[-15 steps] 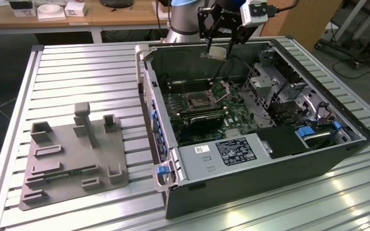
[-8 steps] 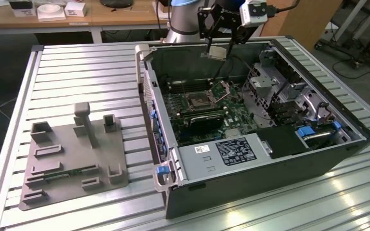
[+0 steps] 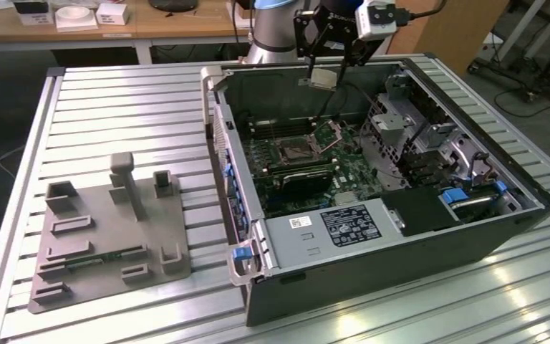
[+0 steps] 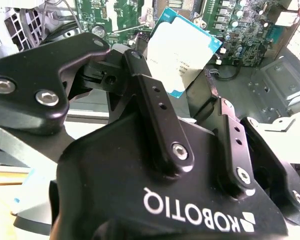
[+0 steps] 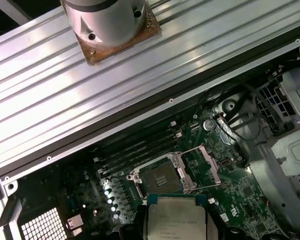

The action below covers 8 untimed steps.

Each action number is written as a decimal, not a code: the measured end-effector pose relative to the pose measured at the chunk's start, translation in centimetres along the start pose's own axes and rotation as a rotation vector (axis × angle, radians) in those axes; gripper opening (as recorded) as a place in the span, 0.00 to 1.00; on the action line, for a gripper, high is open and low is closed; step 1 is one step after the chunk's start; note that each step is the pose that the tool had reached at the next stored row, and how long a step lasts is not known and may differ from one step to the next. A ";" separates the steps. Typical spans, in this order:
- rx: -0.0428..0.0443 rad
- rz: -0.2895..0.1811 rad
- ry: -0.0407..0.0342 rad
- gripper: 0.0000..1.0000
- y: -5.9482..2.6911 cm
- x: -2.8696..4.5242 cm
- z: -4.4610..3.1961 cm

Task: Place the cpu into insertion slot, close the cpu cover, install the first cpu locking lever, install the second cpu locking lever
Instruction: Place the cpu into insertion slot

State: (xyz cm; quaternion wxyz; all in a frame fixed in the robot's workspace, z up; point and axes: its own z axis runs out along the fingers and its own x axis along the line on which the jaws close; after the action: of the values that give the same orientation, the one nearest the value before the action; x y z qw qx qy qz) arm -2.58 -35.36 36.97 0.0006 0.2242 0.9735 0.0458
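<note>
You had the gripper (image 4: 176,75) clamped on two opposite edges of the cpu (image 5: 176,217), metal face up toward the wrist, hanging over the open computer case (image 3: 351,279) above the motherboard (image 3: 356,179), so I'd judge the first step, placing, was in hand. The chip was near square, with no real long axis, and its edges looked skewed against the insertion slot (image 5: 161,176) below, bare beside the raised cpu cover (image 5: 209,161); seating it would call for squaring it up and lowering it flat.

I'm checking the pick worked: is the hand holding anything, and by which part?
Yes: the hand holds the cpu, pinched by two opposite edges, its metal face uncovered, above the open computer case.
</note>
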 end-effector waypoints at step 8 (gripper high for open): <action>-0.0009 0.051 -0.0046 0.54 -0.02 0.03 0.02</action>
State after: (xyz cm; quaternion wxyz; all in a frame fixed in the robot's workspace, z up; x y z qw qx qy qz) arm -2.61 -35.36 36.96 0.0018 0.2491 0.9674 0.0457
